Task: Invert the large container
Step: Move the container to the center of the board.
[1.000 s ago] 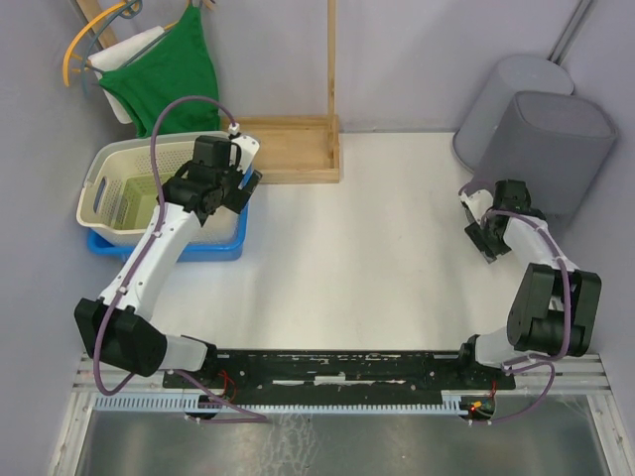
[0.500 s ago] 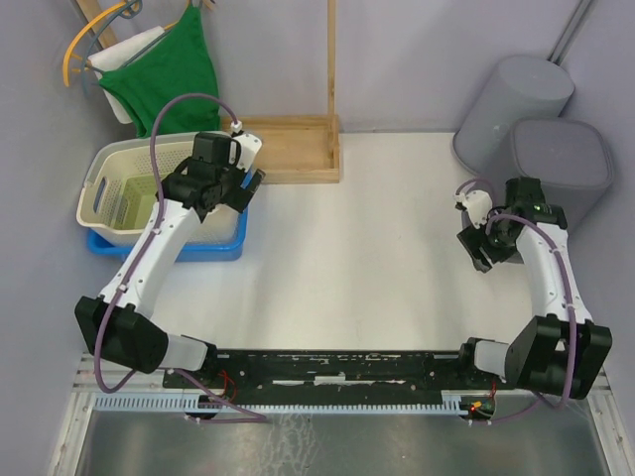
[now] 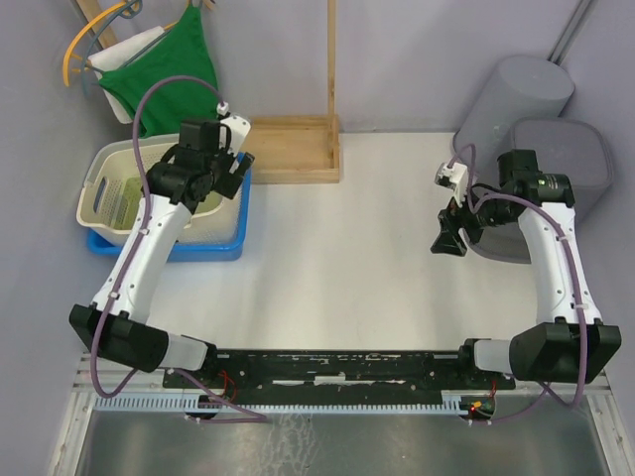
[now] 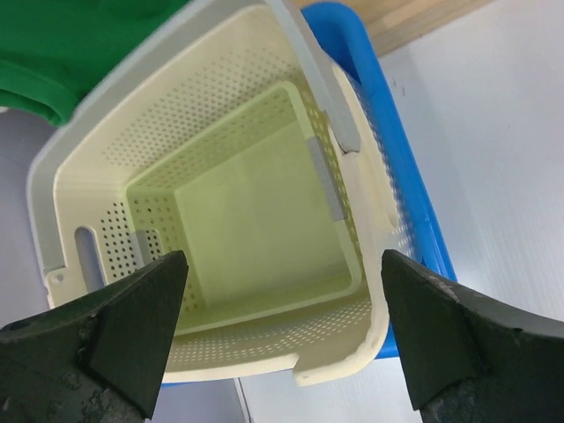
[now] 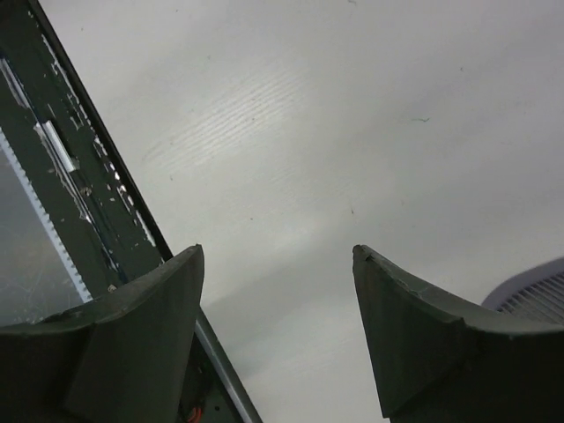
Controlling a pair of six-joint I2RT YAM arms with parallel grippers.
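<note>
The large grey container (image 3: 556, 174) stands at the table's right edge with a flat closed face up; a ribbed corner of it shows in the right wrist view (image 5: 539, 293). My right gripper (image 3: 446, 236) is open and empty, left of the container and apart from it, over bare table (image 5: 278, 335). My left gripper (image 3: 230, 171) is open and empty, hovering over the near right corner of a cream perforated basket (image 4: 238, 203), whose rim lies between the fingers (image 4: 282, 352) without contact.
A second, rounder grey container (image 3: 516, 94) stands behind the large one. The cream basket (image 3: 114, 193) sits in a blue tray (image 3: 213, 243) at the left. A wooden stand (image 3: 293, 149) is at the back, and green cloth (image 3: 174, 74) hangs at the back left.
The large grey container went from leaning to standing with a flat face up. My right gripper let go and swung left, away from it. My left gripper rose a little over the basket.
</note>
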